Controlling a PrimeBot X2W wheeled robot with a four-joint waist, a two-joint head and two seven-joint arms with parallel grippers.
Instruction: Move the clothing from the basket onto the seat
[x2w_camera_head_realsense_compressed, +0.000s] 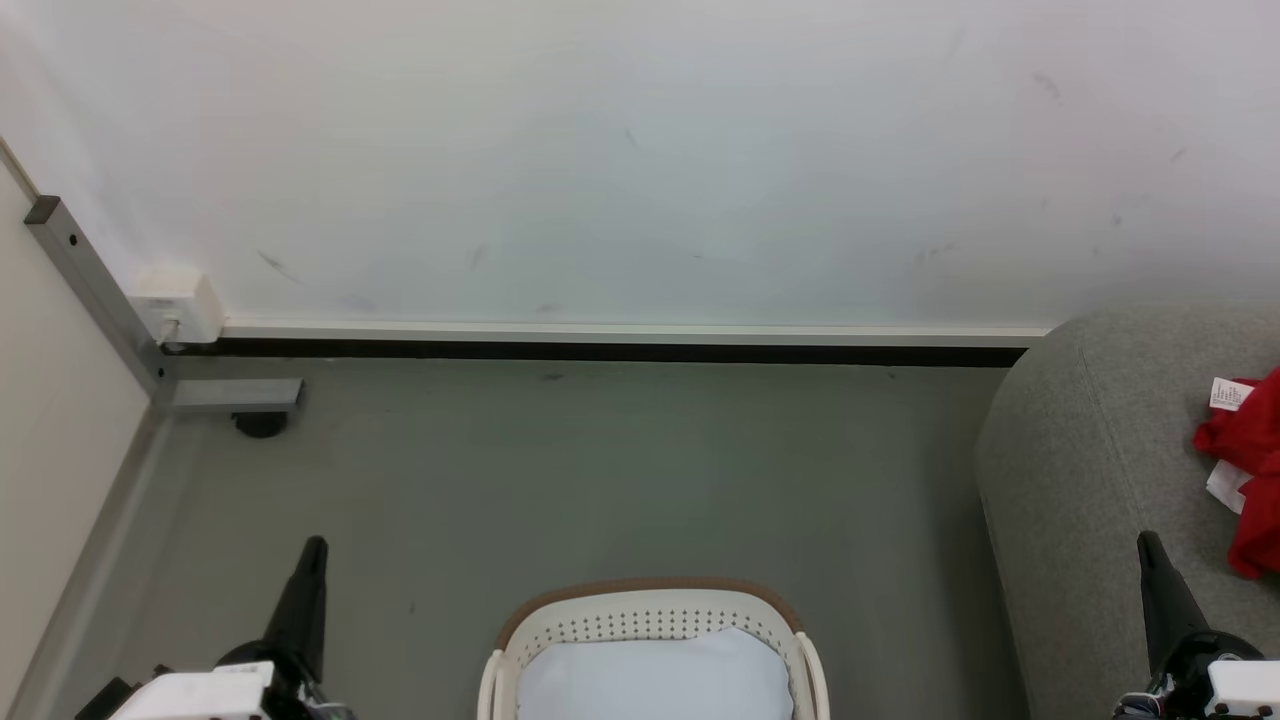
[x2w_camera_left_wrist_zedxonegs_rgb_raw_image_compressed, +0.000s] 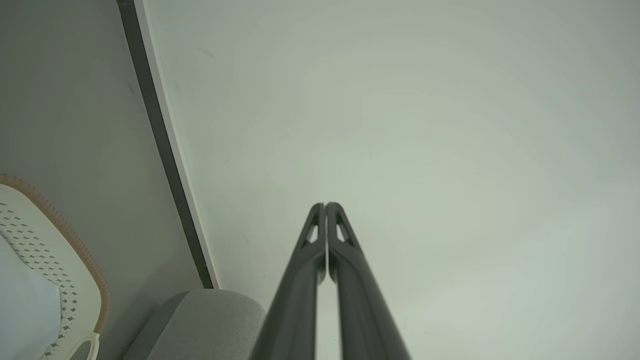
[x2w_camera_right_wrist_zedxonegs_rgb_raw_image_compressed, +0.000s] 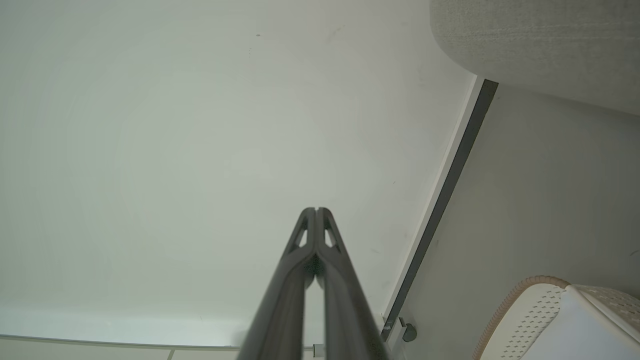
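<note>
Here, the white wall (x2w_camera_head_realsense_compressed: 640, 150) stands well beyond my left gripper (x2w_camera_head_realsense_compressed: 313, 548) and right gripper (x2w_camera_head_realsense_compressed: 1148, 542), with grey floor (x2w_camera_head_realsense_compressed: 600, 470) between. The seat (x2w_camera_head_realsense_compressed: 1100, 480), grey fabric with a rounded edge, lies under and beyond the right gripper. The basket (x2w_camera_head_realsense_compressed: 650, 592), white with a brown rim band, sits between the two grippers, nearer me than either tip. The clothing (x2w_camera_head_realsense_compressed: 1255, 470), a red heap with a white tag (x2w_camera_head_realsense_compressed: 1230, 393), rests on the seat, just right of and beyond my right fingertips. Both pairs of fingers are pressed together, pinching nothing.

Handling, as judged: the garments look soft, light and limp. They would sag and drape, so a bunched fold is the better hold, not the tag.

Obscured: the heap is cut off at the right edge, and the basket's near half is cut off too. A pale sheet (x2w_camera_head_realsense_compressed: 655, 675) covers its inside, and I cannot tell whether it is a garment or whether red cloth lies beneath.
</note>
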